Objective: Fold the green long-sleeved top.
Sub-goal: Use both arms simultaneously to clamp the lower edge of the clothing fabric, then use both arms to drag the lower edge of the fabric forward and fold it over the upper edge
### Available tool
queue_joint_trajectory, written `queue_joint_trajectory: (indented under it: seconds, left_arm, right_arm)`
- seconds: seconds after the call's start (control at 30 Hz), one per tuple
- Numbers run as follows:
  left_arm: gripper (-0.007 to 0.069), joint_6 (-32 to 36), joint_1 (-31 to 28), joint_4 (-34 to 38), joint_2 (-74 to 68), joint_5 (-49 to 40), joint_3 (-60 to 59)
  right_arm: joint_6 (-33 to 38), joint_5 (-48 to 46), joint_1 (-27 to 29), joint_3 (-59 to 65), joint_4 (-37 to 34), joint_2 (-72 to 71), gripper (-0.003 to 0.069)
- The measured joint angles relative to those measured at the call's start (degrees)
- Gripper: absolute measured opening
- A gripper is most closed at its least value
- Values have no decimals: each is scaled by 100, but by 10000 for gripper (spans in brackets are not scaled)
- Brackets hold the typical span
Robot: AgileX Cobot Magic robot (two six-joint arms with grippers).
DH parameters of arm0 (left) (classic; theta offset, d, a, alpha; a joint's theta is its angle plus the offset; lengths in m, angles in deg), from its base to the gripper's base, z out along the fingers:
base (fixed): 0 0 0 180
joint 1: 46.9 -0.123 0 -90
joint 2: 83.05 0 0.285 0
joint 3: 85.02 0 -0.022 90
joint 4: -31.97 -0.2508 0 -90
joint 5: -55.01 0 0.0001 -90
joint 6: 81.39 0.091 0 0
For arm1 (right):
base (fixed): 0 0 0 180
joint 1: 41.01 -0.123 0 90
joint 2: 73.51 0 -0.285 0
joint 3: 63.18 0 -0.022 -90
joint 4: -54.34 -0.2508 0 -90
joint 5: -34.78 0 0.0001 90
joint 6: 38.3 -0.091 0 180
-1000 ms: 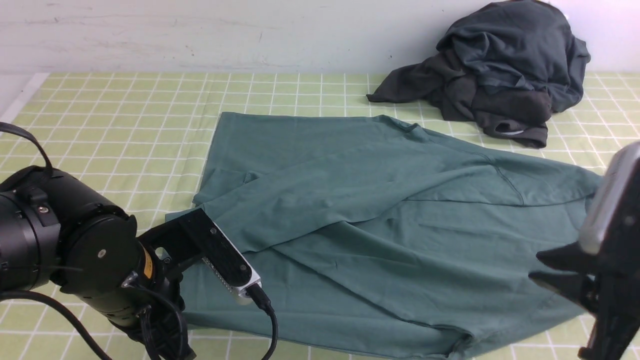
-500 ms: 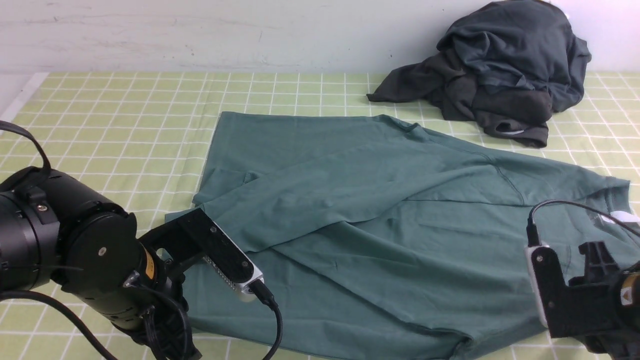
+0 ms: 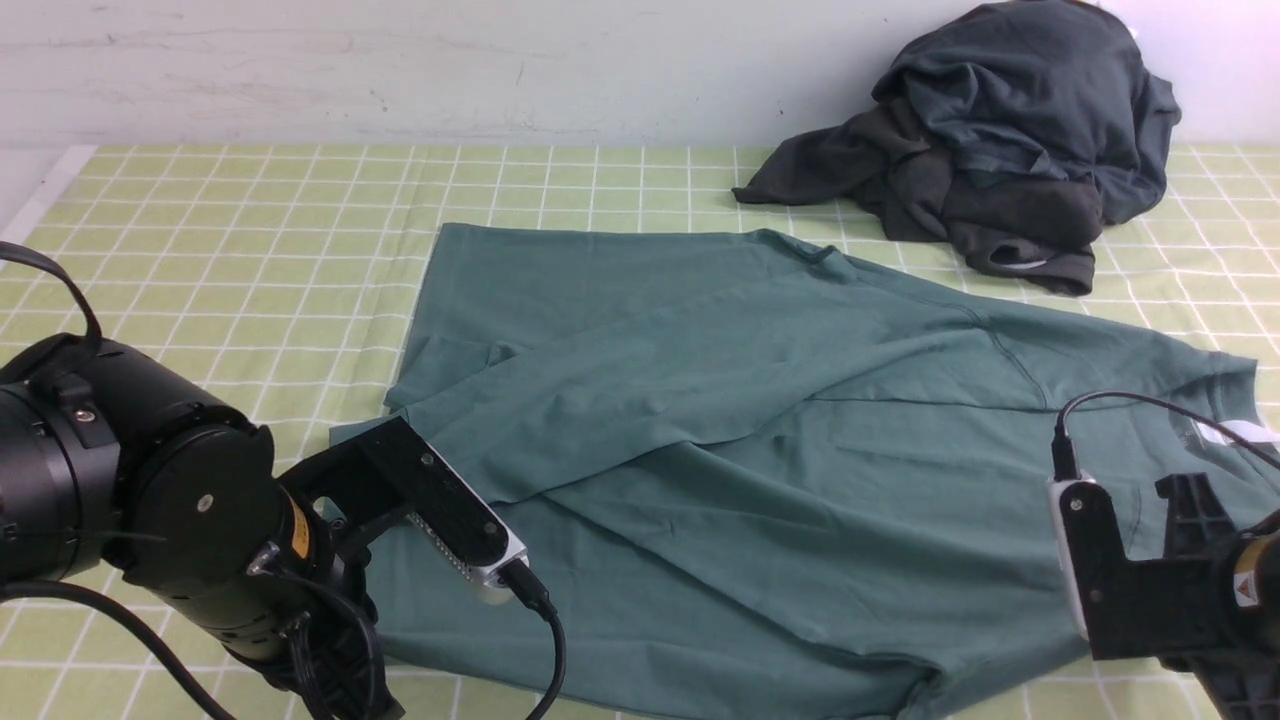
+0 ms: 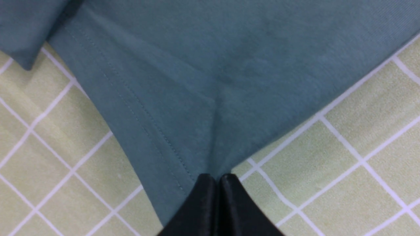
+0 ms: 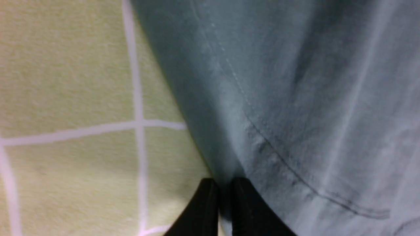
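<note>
Mostly flat green long-sleeved top [image 3: 760, 420], dull teal, with diagonal creases

Looks like a robotics lab bench: a yellow-green checked surface [image 3: 250, 250], a bare scuffed wall [image 3: 400, 70] directly behind it, dark garments [image 3: 1000, 150] heaped at its far edge, cabled black robot arms [image 3: 150, 520] over its near edge.

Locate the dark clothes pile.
In the front view, the dark clothes pile sits far right on the checked tablecloth, by the wall, beyond the green top.
</note>
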Motion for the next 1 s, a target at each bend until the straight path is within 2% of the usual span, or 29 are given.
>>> queue_joint_trajectory:
  seconds: [0.13, 0.37, 0.47, 0.5, 0.63, 0.7, 0.87, 1.0]
  left_arm:
    - [-3, 0, 0, 0, 0, -20, 0]
    - [-3, -101, 0, 7, 0, -318, 156]
    - [-3, -453, -29, -25, 0, -446, 426]
    - [-3, -774, -121, -41, 5, -409, 580]
    - [-3, -1256, -433, -101, 0, 33, 887]
    - [-3, -1498, -711, -114, -68, 544, 1188]
    - [-3, -1617, -1189, -139, -749, 1418, 2215]
    - [-3, -1617, -1356, -152, -1569, 1530, 3174]
  right_arm:
    - [1, -236, 0, 0, -287, -473, 12]
    - [-15, -284, 0, -11, -571, -955, 0]
    - [-185, -370, 0, -152, -595, -984, 0]
    - [-379, -407, 0, -308, -595, -984, 0]
    - [-786, -333, 0, -655, -598, -984, 0]
    - [-1017, -133, 0, -917, -598, -905, 0]
    - [-1288, 336, 0, -1666, -598, -250, 0]
    - [-1311, 491, 0, -2342, -609, 532, 0]
